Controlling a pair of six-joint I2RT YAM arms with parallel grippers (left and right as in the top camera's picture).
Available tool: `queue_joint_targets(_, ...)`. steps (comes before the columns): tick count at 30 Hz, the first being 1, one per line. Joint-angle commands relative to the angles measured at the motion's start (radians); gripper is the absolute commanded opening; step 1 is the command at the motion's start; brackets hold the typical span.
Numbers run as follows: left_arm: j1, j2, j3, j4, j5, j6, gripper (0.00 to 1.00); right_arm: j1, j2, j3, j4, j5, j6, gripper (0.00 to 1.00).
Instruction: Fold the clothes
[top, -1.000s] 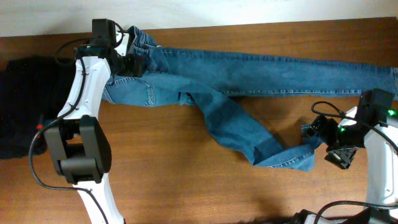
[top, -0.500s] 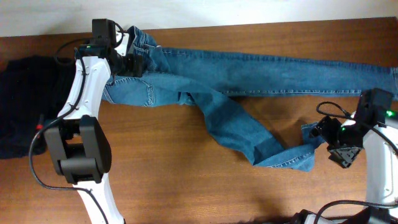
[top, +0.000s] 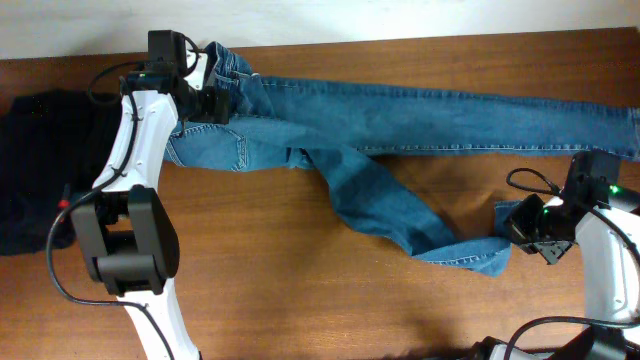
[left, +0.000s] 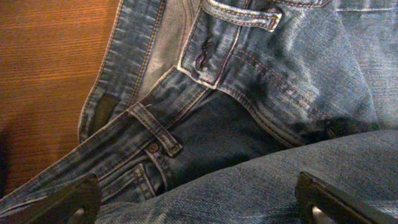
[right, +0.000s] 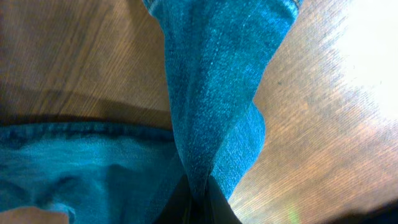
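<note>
The right tool (top: 507, 228) is clamped tight on a leg hem of the jeans (top: 400, 112). The left tool (left: 199, 204) hangs spread wide over their waistband (left: 155, 134) on the desk (top: 280, 285).

The jeans (top: 400, 110) were medium-blue denim with pale stitched seams; the table (top: 250, 280) was brown woodgrain; a black garment (top: 40, 170) lay at nine o'clock.

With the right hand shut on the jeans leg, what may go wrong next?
The right hand pinches only a thin fold at the leg end of the jeans; it may slip out when pulled. The left hand is open over the waistband, so nothing pins the jeans and they may drag.
</note>
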Motion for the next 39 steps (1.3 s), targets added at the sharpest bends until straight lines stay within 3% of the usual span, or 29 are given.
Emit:
queue_joint_targets(1,-0.001,0.003,0.010,-0.001,0.011,0.016,0.99,0.000,0.002,0.018,0.006,0.013,-0.080,0.04)
queue_joint_targets(6,-0.001,0.003,0.010,-0.001,0.011,0.016,0.99,0.000,0.002,0.125,-0.003,0.037,-0.232,0.04)
queue_joint_targets(13,-0.001,0.003,0.010,-0.001,0.011,0.016,0.99,0.000,0.002,0.276,-0.002,0.224,-0.285,0.04)
queue_joint_targets(19,-0.001,0.003,0.010,-0.001,0.011,0.016,0.99,0.000,0.002,0.290,0.130,0.285,-0.472,0.04)
queue_joint_targets(25,-0.001,0.003,0.010,-0.001,0.011,0.016,0.99,-0.006,0.002,0.290,0.246,0.487,-0.491,0.03)
queue_joint_targets(32,-0.001,0.003,0.010,-0.001,0.011,0.016,0.99,-0.097,0.005,0.290,0.380,0.458,-0.528,0.04)
queue_joint_targets(39,-0.001,0.003,0.010,-0.001,0.011,0.016,0.99,-0.211,0.071,0.290,0.543,0.266,-0.626,0.04)
